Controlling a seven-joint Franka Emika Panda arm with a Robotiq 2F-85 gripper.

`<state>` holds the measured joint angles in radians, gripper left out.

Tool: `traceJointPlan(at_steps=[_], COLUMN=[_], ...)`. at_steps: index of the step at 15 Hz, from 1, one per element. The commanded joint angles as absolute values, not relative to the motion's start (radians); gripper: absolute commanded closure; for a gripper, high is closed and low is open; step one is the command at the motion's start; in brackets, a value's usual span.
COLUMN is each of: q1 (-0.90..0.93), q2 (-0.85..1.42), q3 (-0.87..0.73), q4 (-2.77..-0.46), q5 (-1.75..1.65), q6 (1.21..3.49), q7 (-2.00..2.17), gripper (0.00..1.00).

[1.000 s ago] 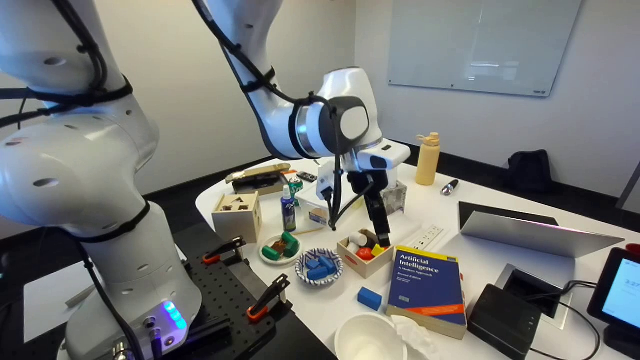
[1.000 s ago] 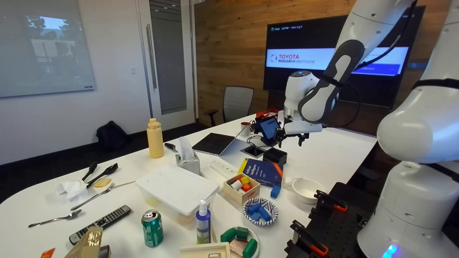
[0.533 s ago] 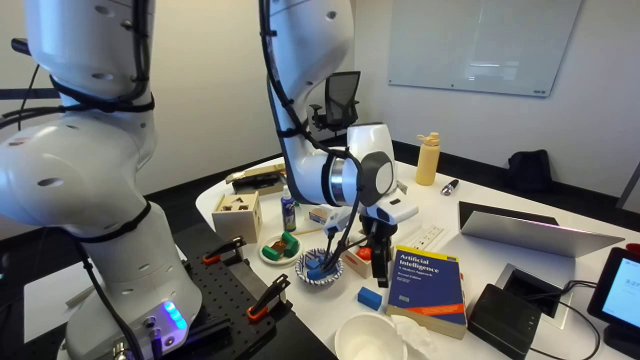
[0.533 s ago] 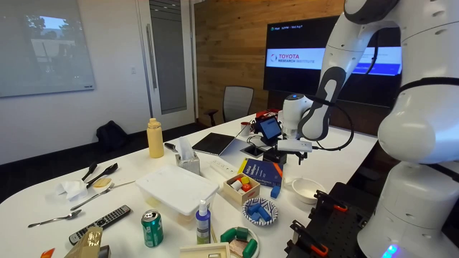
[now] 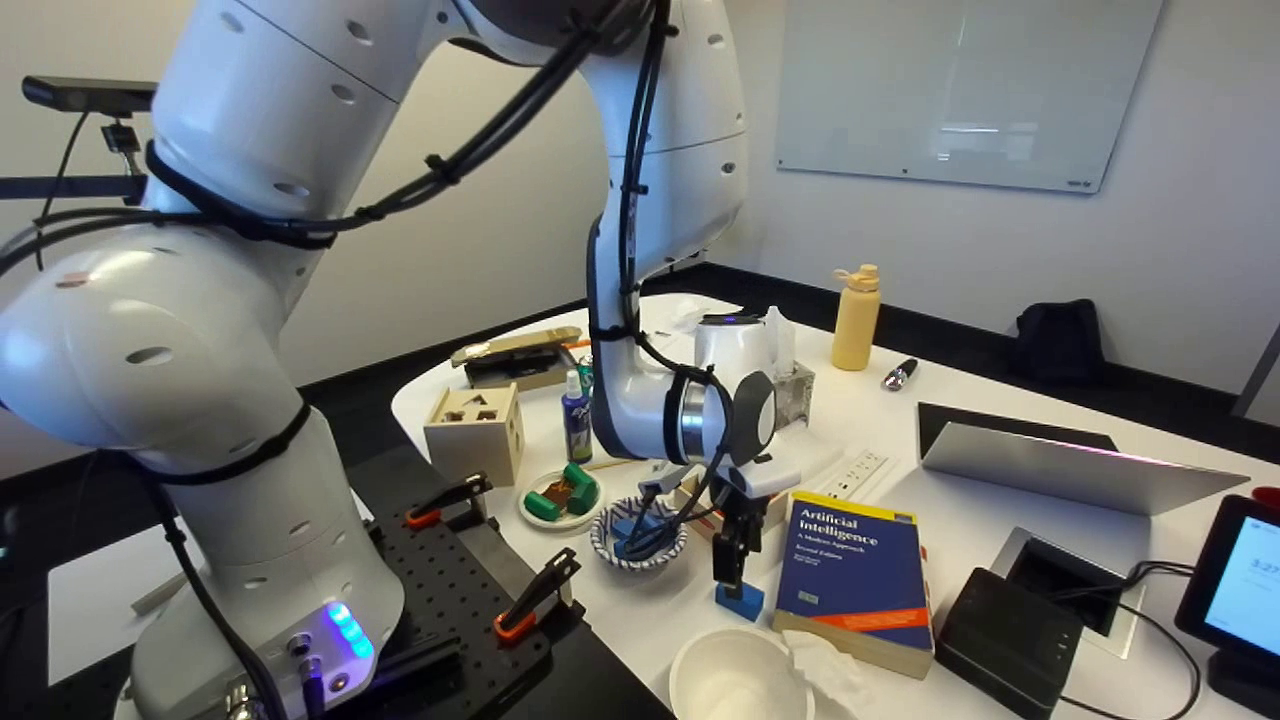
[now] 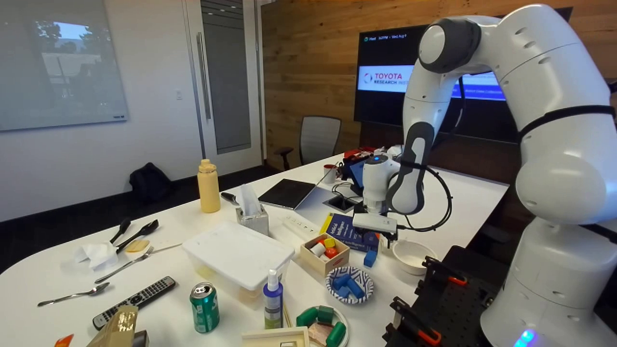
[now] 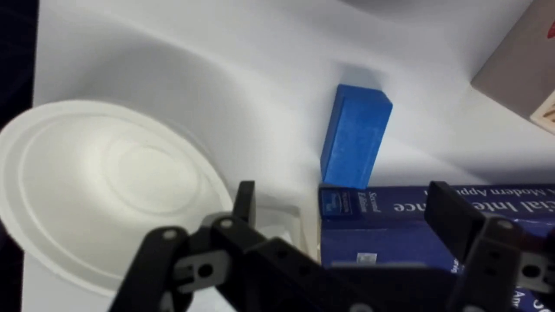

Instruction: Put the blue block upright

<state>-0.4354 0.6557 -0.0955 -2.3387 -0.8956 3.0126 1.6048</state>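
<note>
The blue block (image 5: 744, 604) lies on its long side on the white table, beside the thick blue book (image 5: 852, 575). It also shows in an exterior view (image 6: 370, 258) and in the wrist view (image 7: 357, 136). There, one end is at the book's spine; I cannot tell whether they touch. My gripper (image 7: 343, 200) is open, with nothing between its fingers, and the book shows below them. In an exterior view the gripper (image 5: 732, 578) is above the block and covers part of it. In the wrist view the block lies ahead of the fingertips, not between them.
A white bowl (image 7: 147, 182) stands close to the block, near the left finger. A patterned bowl (image 6: 351, 300) holds several other blue blocks. A wooden box (image 6: 322, 262) of coloured shapes stands near the book. Crumpled tissue (image 5: 830, 670) lies by the white bowl.
The arm has swung and lowered, bringing my gripper down and over near the blue block. The block, book and bowls have not moved.
</note>
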Motion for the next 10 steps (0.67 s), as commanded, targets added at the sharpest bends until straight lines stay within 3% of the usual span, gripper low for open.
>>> traceJointPlan(at_steps=[1,7,8,9,10], q1=[-0.367,-0.296,-0.288,-0.284,-0.276], q2=[0.739,0.834,0.844,0.85,0.854], q3=[-0.151,-0.212,-0.217,-0.219,-0.226], q4=[-2.275,-2.228,-2.223,-2.221,-2.219], q5=[-0.901,-0.899,-0.898,-0.898,-0.899], q6=[3.058,3.096,3.102,3.108,3.118], q7=[1.71,1.804,1.815,1.822,1.828], gripper=[0.0,0.0,0.07,0.26,0.34])
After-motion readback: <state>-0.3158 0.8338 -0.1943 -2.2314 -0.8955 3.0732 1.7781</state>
